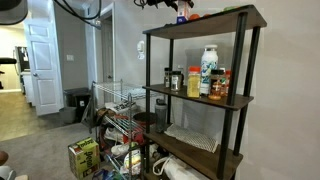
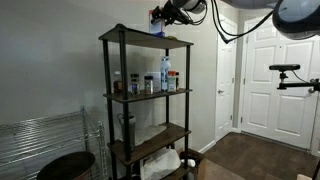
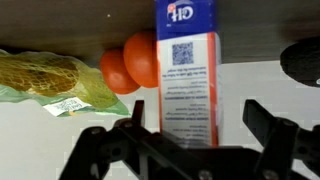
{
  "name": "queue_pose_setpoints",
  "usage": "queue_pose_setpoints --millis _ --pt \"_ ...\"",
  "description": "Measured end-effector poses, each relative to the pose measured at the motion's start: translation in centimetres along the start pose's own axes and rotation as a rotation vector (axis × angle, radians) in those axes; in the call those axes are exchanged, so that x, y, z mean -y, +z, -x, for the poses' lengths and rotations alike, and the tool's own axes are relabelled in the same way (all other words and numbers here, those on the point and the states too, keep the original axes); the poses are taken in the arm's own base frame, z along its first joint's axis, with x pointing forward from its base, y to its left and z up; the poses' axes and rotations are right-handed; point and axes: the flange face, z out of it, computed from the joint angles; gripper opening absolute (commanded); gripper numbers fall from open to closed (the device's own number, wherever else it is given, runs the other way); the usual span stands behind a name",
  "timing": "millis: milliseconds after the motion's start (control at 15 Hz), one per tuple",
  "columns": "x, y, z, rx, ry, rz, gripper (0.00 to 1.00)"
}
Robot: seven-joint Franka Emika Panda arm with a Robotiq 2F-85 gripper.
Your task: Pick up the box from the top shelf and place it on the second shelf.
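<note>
Two black fingers form the jaws, and in the wrist view they stand spread, one on each side of the box. A strip of pale background shows between the carton and one finger. The other finger lies just beside the carton's edge, so nothing is pinched. The box is blue and white, with a square code and fine print on the face turned to the camera. Just behind it sit two red-orange round fruits, touching each other. Farther along lies a yellow-green thing in a clear wrapper.

In an exterior view the blue of the carton shows on the top shelf, with the arm reaching in above that board. One board down, the second shelf carries a tall white bottle and a row of spice jars standing near it. The box is well apart from that row, a full level higher on the same black-framed unit.
</note>
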Motion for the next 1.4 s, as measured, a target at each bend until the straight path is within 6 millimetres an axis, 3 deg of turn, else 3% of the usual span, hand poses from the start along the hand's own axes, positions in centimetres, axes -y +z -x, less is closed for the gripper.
queue_pose_setpoints --millis 67,200,400,667,1000,1400 --pt "0.0 0.0 -0.1 0.002 0.000 0.000 0.74" --pt "-0.1 0.0 -0.2 0.001 0.001 0.002 0.69" --pt "-0.5 0.0 -0.3 -0.001 0.003 0.007 0.47" --pt "-0.8 0.0 -0.5 -0.003 0.013 0.004 0.25" --pt "-1.3 -0.6 -0.7 -0.007 0.018 0.011 0.23" --pt "-3.6 -5.5 -1.0 -0.012 0.017 0.003 0.23"
